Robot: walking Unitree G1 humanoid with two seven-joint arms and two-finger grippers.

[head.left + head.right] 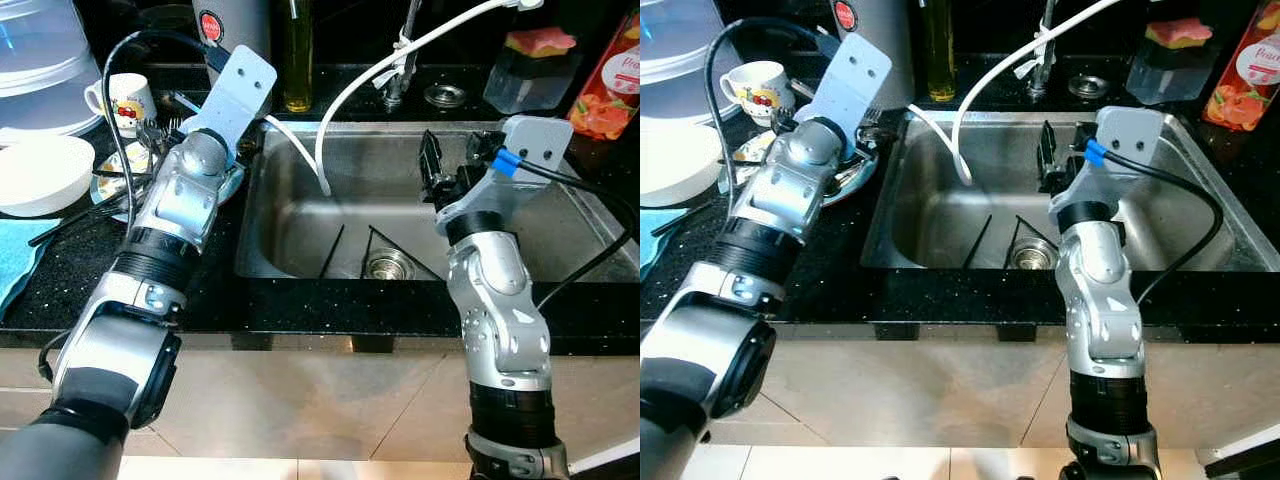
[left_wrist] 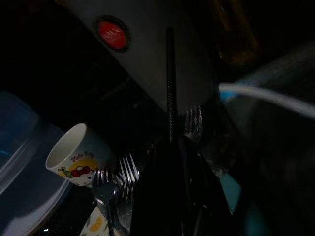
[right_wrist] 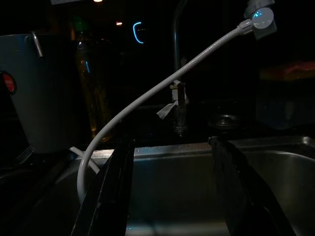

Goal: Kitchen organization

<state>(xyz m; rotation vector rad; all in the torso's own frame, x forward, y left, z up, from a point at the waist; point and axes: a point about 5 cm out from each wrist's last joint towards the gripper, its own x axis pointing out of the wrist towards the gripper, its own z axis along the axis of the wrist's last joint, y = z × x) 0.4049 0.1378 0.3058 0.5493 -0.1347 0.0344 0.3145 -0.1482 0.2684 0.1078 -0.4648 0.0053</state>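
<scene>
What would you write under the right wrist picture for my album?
Open right gripper over the steel sink, white hose curving down into it.

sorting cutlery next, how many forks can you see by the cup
3 forks in the left wrist view: two side by side just beside the cup, one further off near the grey pot. More may be hidden under the dark tool.

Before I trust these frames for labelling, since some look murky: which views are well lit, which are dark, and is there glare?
Left and right eye views: bright and sharp, with soft reflections on the sink. Left wrist view: very dark; the mug, forks and red button can be made out. Right wrist view: dark, the hose lit, small light spots behind.
</scene>
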